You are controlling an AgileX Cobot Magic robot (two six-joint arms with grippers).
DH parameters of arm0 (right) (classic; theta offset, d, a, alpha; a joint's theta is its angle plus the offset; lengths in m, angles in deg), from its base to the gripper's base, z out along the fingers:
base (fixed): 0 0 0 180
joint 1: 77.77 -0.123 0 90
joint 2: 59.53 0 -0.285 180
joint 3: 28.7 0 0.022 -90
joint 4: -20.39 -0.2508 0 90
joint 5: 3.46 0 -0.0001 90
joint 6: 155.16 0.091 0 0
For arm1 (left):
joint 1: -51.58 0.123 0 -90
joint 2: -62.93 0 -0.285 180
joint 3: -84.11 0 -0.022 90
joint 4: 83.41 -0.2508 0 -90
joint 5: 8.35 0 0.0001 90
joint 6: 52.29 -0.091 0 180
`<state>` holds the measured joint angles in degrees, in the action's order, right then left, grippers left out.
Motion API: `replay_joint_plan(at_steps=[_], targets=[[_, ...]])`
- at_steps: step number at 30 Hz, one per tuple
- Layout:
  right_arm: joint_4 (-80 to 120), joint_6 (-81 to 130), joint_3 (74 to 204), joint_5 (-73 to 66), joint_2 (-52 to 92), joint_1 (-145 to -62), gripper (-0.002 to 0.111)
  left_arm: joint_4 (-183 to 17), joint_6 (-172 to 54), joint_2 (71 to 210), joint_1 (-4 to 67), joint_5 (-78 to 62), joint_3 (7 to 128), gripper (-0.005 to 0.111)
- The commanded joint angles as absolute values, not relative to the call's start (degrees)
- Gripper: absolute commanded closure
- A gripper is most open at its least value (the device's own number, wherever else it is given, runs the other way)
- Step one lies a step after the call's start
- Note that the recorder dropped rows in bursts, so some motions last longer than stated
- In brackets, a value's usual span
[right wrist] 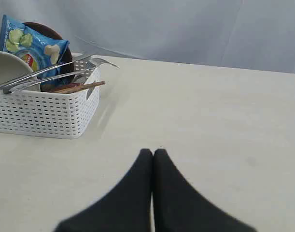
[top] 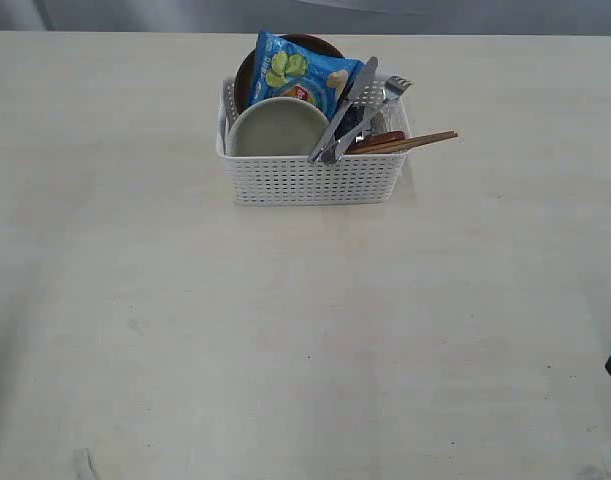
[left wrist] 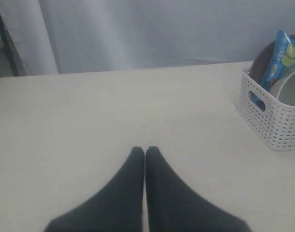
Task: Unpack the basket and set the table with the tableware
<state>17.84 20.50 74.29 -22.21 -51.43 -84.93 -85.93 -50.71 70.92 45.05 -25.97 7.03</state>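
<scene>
Saw the basket [top: 310, 180] far back on the table [top: 185, 330], close to the middle, with everything inside it. Saw both grippers well apart from it, over bare table, with the basket up ahead and off to the inner side of each.

Found the left gripper [left wrist: 145, 151] with jaws pressed together, holding nothing and touching nothing. Found the right gripper [right wrist: 153, 152] just the same: jaws together, nothing held.

Spotted the bowl [top: 277, 130] in the left half of the basket. Spotted the knife [top: 345, 105] and fork [top: 385, 95] in the right half, leaning on a slant from the middle of the near wall up toward the far right corner. Spotted the chopsticks [top: 410, 142] lying sideways, poking out over the right wall toward the right arm's side.

Judged the right arm nearer to the knife, fork and chopsticks, and the left arm nearer to the bowl. Judged that jaws had to open wide before any grab.
</scene>
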Motion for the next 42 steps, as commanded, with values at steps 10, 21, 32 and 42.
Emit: replay_joint_plan(at_steps=[10, 21, 32, 42], targets=[[17.8, 20.6, 74.1, -21.8, -51.7, -85.1, 0.109, -100.8, -51.0, 70.7, 45.2, -23.5, 6.9, 0.106], [17.8, 20.6, 74.1, -21.8, -51.7, -85.1, 0.109, -77.5, -34.3, 70.7, 45.2, -1.0, 6.9, 0.106], [17.8, 20.6, 74.1, -21.8, -51.7, -85.1, 0.109, -105.5, 7.3, 79.0, 42.7, 3.1, 15.9, 0.107], [17.8, 20.6, 74.1, -21.8, -51.7, -85.1, 0.109, -158.3, 38.1, 115.0, 32.7, 19.7, 41.5, 0.086]])
